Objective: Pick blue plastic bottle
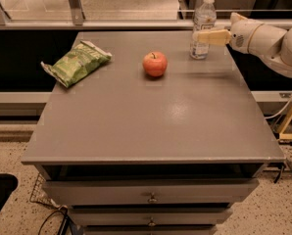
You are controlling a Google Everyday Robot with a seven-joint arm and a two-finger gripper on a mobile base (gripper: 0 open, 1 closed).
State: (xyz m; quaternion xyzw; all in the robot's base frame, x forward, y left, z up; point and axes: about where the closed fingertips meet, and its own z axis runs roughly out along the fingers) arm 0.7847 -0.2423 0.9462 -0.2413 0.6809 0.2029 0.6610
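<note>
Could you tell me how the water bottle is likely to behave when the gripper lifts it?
The bottle is tall and slim on a narrow base, so a sideways nudge would probably tip it. Its clear plastic looks thin, so it may flex under a hard squeeze. The gripper sits at its midsection.
</note>
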